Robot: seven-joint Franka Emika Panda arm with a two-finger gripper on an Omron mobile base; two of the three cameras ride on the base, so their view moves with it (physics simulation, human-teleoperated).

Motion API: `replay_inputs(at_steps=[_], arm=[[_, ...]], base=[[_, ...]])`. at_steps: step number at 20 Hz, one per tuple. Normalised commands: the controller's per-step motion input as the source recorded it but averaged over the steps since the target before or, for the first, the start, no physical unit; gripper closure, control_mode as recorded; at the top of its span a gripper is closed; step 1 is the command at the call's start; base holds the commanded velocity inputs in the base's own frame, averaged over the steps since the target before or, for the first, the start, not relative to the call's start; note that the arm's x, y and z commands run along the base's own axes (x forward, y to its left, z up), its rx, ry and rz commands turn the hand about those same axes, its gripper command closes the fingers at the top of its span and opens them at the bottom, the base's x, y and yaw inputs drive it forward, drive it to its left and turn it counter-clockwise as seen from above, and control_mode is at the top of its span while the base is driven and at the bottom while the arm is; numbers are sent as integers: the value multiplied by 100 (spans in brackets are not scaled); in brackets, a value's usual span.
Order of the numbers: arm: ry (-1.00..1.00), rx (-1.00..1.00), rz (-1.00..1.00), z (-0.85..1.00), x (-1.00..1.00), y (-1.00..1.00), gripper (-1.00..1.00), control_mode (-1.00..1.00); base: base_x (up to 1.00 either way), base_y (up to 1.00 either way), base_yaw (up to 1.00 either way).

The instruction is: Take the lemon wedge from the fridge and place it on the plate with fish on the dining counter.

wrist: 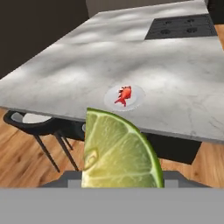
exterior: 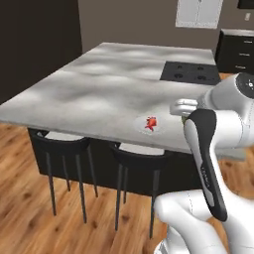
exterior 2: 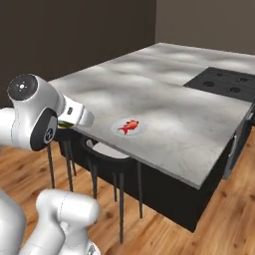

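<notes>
**Lemon in hand, short of the counter**

The gripper [wrist: 118,186] is pinching the lemon wedge [wrist: 117,151], and through the hand view it looms large: pale yellow-green flesh, a dark green rind curving down its right side, standing up out of the fingers at the bottom of the frame. From the left base view the hand [exterior: 184,107] pokes out beside the white forearm, a sliver of green just under it; from the right base view it sits at the near edge of the slab, green peeking out beneath it [exterior 2: 63,122].

Out ahead lies the dining counter [wrist: 183,92], grey-white marble-look, and on it, close to the near edge, the plate [wrist: 136,99], small and round. The fish [wrist: 123,95] lies right on it, bright red-orange. The wedge is up in the air on this side of the counter's edge, near the plate but well apart from touching it.

Farther back, the black cooktop [exterior: 190,72] is set into the slab. Under the overhang stand dark stools [exterior: 64,144] with pale seats, on a wooden floor [exterior: 25,208].
</notes>
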Motion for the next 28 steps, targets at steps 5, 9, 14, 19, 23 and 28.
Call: replay_inputs(at_steps=[5, 9, 14, 19, 23, 28], arm=[[0, 0, 0, 0, 0, 0, 100, 100], [0, 0, 0, 0, 0, 0, 100, 100], [0, 0, 0, 0, 0, 0, 100, 100], [0, 0, 0, 0, 0, 0, 100, 100], [17, -1, -2, -21, 31, 43, 100, -100], [31, -3, 0, -36, 76, 95, 100, -100]], base=[[13, -3, -39], [88, 0, -20], [88, 0, -15], [64, 5, -8], [11, 9, -1], [0, 0, 0]])
